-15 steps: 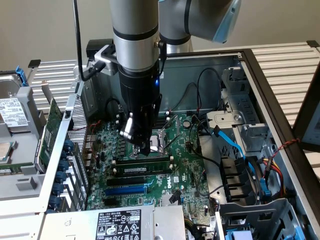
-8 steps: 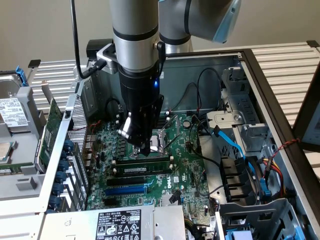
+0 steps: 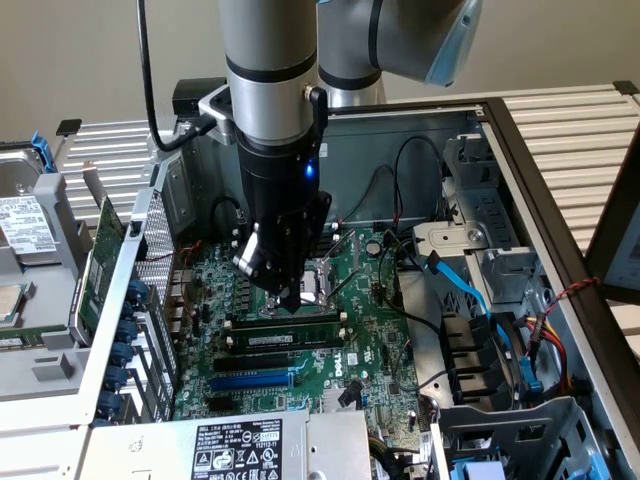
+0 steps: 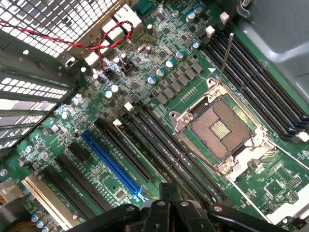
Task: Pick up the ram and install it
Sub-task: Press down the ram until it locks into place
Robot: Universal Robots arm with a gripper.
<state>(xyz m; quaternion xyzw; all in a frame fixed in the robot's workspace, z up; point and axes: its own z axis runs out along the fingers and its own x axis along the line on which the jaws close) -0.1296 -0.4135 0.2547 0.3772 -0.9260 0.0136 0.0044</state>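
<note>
1 gripper (image 3: 290, 298), low inside open PC case (image 3: 520, 150), tip pinched narrow, nothing seen clamped between fingers. 1 ram (image 3: 290, 332) directly under tip: standing on edge along mem slots, green top edge up, white label on its face. Tip just above ram's top edge near mid-length; cannot tell if touching.

In wrist view, gripper (image 4: 166, 200) over motherboard (image 4: 159, 53). 1 CPU socket (image 4: 219, 128) just beside tip, open, its 1 lever (image 4: 225, 58) raised. Long black mem slots in 2 banks, one bank (image 4: 169, 154) between tip and socket, other bank (image 4: 256, 77) beyond socket; looks like 4 per bank. 1 blue PCIe slot (image 4: 113, 166) beside near bank, away from socket. 1 red/black twisted wire pair (image 4: 99, 46) farther off, by perforated case wall.

Room: tight. Case walls well apart from gripper on all sides, but black cables (image 3: 400, 180) hang near behind arm, 1 blue SATA cable (image 3: 470, 290) off toward drive cage on exterior view's right. PSU label (image 3: 235, 450) at near edge of case. 1 hard drive (image 3: 25, 235) outside case, exterior view's left.
</note>
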